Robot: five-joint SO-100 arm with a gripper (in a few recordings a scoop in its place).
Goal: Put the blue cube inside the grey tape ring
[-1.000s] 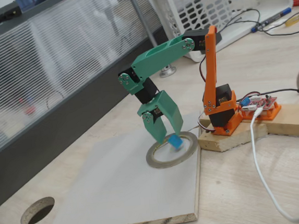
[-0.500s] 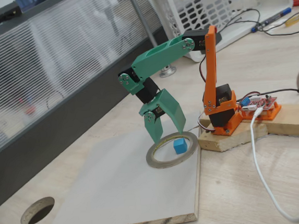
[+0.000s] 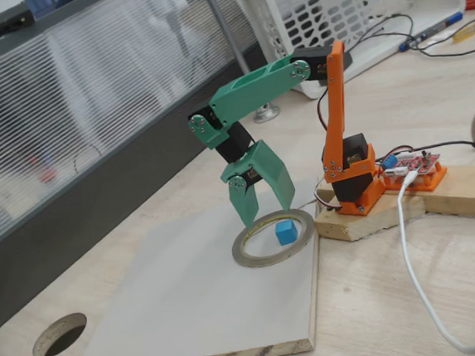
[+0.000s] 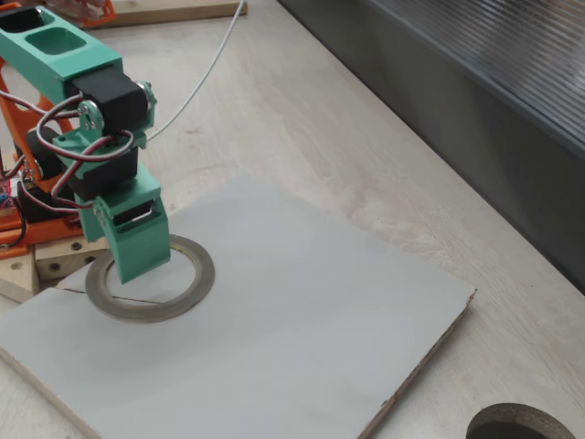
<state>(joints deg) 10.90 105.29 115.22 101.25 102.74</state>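
Your tabletop (image 3: 414, 296) carries a pale grey board (image 3: 182, 308), which gives you a flat, plain working surface; the dark round hole (image 3: 60, 335) cut through the tabletop sits well off at the board's near left corner in the fixed view, so it's not in play.

The arm (image 3: 255, 89) is bolted to a wooden block (image 3: 463, 191) just beside the board's right edge, which puts the ring within easy reach. It folds over so the tool (image 3: 263, 211) points down at the ring.

The grey tape ring (image 3: 253, 258) lies flat on the board near that edge, hollow centre up, so it works as an open target.

Tool is released: jaws spread apart, nothing between them, hanging above the ring's far rim. The other fixed view shows the tool (image 4: 137, 265) from behind, standing over the ring (image 4: 183, 297).

The blue cube (image 3: 286, 232) rests on the board inside the ring, toward its right side, apart from the tool. Looks placed to me; you likely only need to lift clear without clipping the ring.
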